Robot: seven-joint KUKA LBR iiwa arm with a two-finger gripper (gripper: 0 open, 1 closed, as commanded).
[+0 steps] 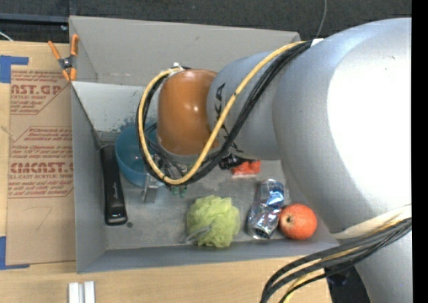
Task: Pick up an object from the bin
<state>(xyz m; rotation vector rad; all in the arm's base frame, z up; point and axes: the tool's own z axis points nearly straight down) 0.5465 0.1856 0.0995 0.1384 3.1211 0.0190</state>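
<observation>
Blue bowl: lies by the left wall of the bin, just beside a black stapler; my wrist hides its right part.
Pincer: mine, low over the bowl's near rim; I cannot tell how wide it stands or whether it grips anything.
Handling: probably light, stiff, smooth plastic, apt to slip.
Hold: across the thin rim, inside and outside.
Lower edge: green fluffy ball, crushed can, orange fruit.
</observation>
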